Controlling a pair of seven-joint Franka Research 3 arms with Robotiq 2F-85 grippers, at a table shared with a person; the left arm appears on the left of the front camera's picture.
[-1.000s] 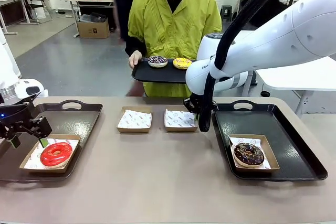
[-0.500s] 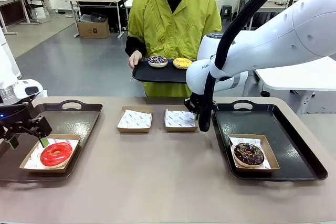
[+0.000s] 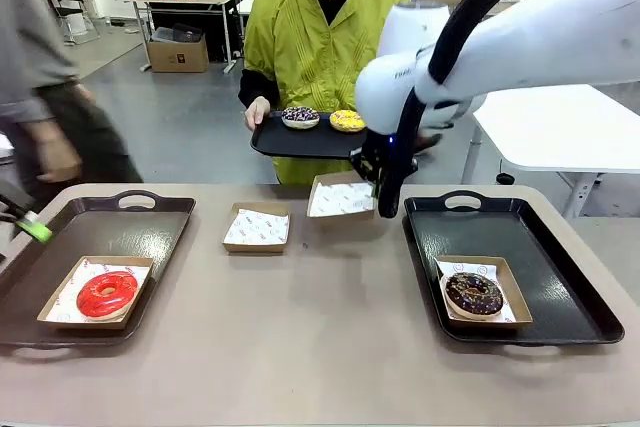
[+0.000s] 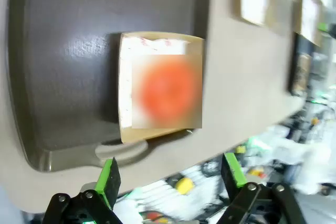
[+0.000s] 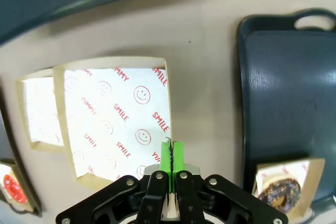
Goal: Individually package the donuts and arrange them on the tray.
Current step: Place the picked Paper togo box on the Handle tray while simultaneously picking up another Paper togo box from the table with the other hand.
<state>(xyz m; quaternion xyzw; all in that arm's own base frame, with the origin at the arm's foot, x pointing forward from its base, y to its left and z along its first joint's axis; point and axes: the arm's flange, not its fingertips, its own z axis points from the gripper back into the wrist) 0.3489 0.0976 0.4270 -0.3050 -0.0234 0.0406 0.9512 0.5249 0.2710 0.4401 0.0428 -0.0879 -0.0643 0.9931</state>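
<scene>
1. My right claw (image 5: 170, 157) is pinched tight on the rim of an empty paper box (image 5: 116, 121), which hangs tilted, raised off the bench (image 3: 320, 347).
2. My left claw (image 4: 170, 176) is spread wide with nothing in it, off to the side of the left tray (image 4: 68, 51).
3. The red donut (image 3: 107, 293) sits boxed on that tray. The chocolate donut (image 3: 473, 293) sits boxed on the right tray (image 3: 560, 257).
4. The person (image 3: 330, 37) holds a held tray (image 3: 300, 140) carrying the purple-iced donut (image 3: 300, 116) and the yellow donut (image 3: 347, 120).
5. A second empty box (image 3: 256, 227) lies on the bench.
</scene>
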